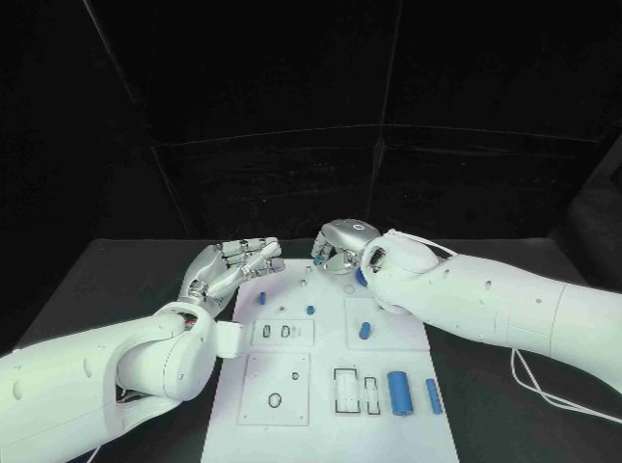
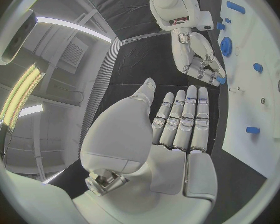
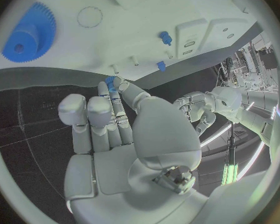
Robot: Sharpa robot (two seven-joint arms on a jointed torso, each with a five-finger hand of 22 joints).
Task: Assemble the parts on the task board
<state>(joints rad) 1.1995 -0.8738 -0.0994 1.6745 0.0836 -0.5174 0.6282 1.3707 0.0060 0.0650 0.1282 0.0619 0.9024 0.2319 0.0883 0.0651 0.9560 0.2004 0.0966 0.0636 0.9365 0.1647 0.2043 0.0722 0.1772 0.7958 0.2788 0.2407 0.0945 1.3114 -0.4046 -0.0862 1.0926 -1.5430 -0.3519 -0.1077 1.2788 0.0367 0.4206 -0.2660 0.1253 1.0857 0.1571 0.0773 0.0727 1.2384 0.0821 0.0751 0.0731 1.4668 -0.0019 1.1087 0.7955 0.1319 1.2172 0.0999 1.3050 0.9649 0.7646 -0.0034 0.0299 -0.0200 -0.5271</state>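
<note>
Parts lie scattered over the white task board in the middle of the black table. At the board's near right, a thick blue cylinder lies beside a thinner blue pin, both pointing near to far. Just left of them are two narrow rectangular slots. Farther up the board, a short blue peg rests right of centre, and a smaller blue peg sits towards the left edge. A blue toothed gear sits on the board too.

Over the far end of the board, the right hand pinches a small blue part between its thumb and a fingertip, right at the board's far edge; its two outer fingers are curled in. Next to that fingertip, two short white posts stand up from the board, with another small blue piece close by.

At the board's far left edge, the left hand hangs with its fingers straight and pressed side by side, holding nothing, its palm facing the right hand. The two hands are near each other but apart.
</note>
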